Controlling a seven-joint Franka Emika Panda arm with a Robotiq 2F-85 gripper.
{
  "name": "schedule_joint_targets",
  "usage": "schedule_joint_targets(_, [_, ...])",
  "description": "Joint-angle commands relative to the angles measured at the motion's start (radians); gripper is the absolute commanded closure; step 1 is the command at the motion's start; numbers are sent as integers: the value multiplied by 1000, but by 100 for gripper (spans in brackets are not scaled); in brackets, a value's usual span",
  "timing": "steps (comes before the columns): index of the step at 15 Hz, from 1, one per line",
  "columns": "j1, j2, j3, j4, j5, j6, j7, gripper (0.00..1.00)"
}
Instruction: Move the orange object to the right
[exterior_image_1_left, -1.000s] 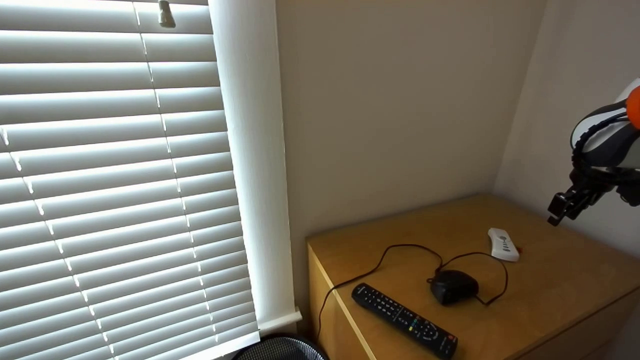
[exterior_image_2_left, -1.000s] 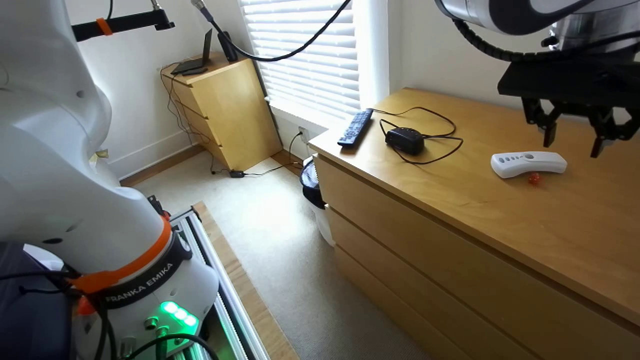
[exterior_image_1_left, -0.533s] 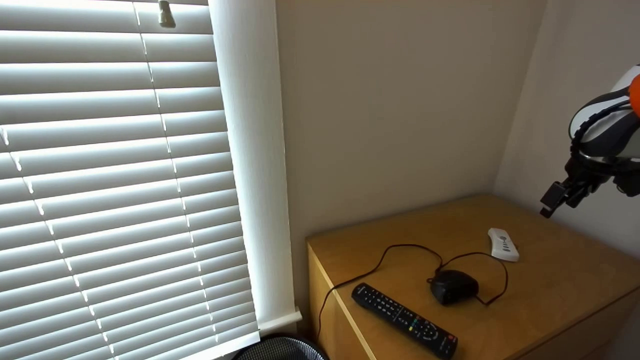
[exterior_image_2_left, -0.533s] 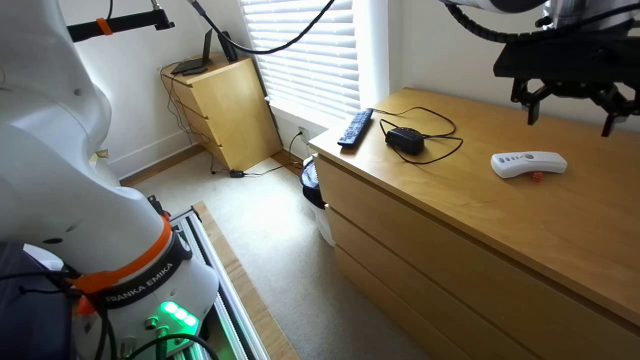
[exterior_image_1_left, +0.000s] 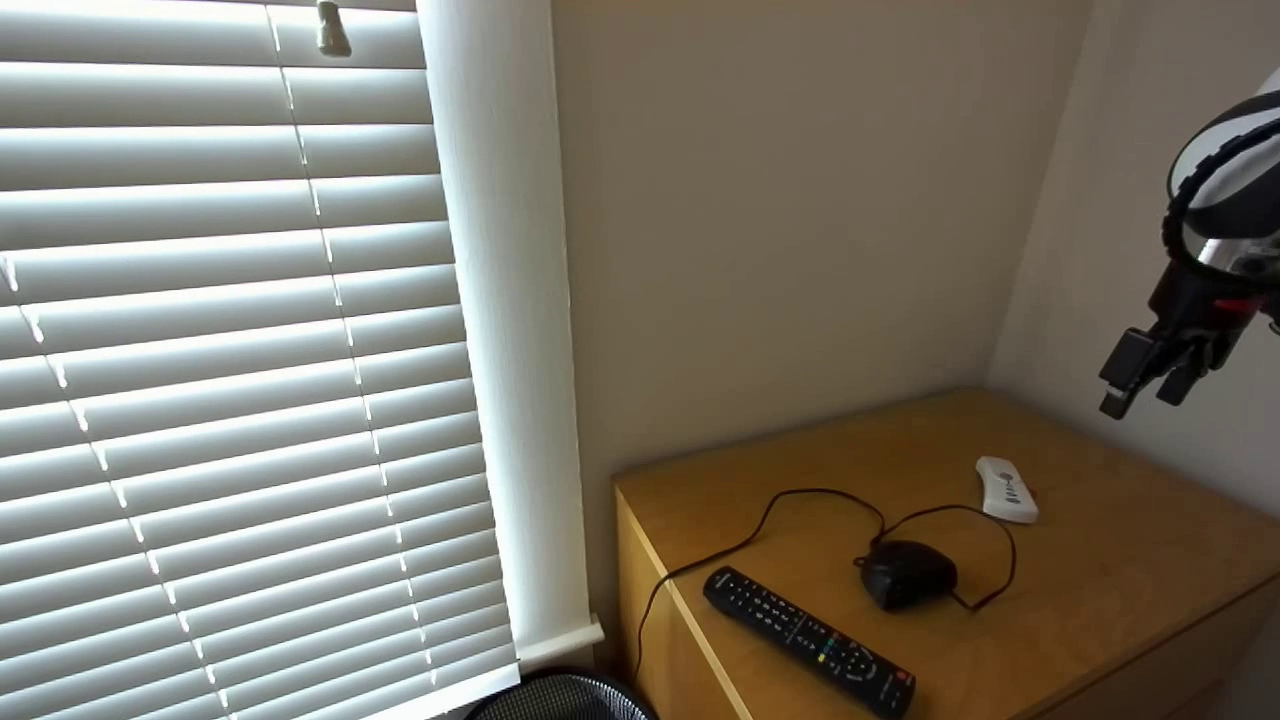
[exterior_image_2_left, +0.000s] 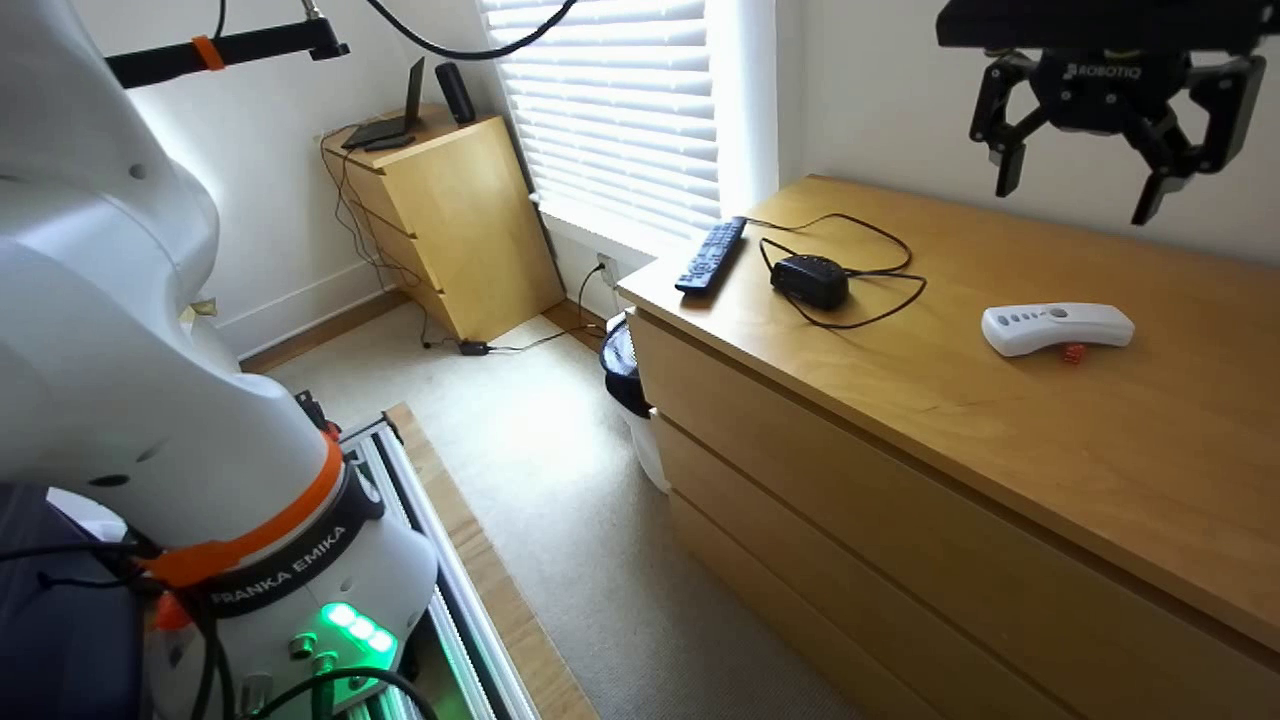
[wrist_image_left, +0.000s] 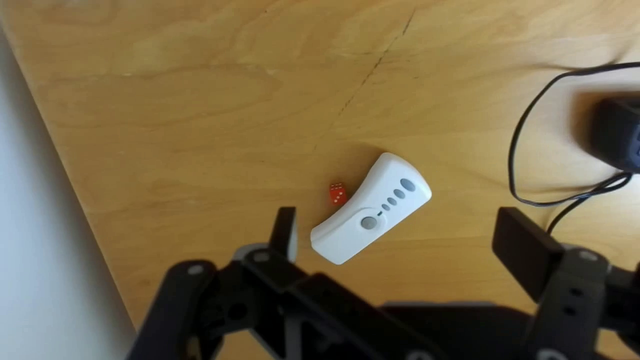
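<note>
The orange object (wrist_image_left: 338, 194) is a tiny red-orange die with white dots. It lies on the wooden dresser top beside the concave edge of the white device, touching it or nearly so. In an exterior view the orange object (exterior_image_2_left: 1073, 353) shows at the white device's near side. In an exterior view only a sliver of the orange object (exterior_image_1_left: 1035, 493) shows past the device. My gripper (wrist_image_left: 395, 225) is open and empty, its fingers wide apart. It hovers well above the dresser, beyond and above the die in an exterior view (exterior_image_2_left: 1075, 204); it also shows in an exterior view (exterior_image_1_left: 1145, 402).
The white device (wrist_image_left: 372, 210) lies right against the die's side. A black corded mouse (exterior_image_2_left: 810, 281) with a looped cable and a black remote (exterior_image_2_left: 712, 255) lie toward the window end. The dresser (exterior_image_2_left: 900, 395) has a front edge; a wall runs behind it.
My gripper has opened wider, risen and, in an exterior view, moved left. The die, blurred a second ago, has shifted slightly and now lies still by the white device.
</note>
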Motion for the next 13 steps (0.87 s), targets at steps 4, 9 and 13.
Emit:
schedule_joint_targets(4, [47, -151, -39, -56, -119, -82, 209, 0])
schedule_joint_targets(9, [47, -138, -41, -19, -109, -67, 203, 0])
schedule_joint_targets(13, [48, -130, -40, -18, -109, -67, 203, 0])
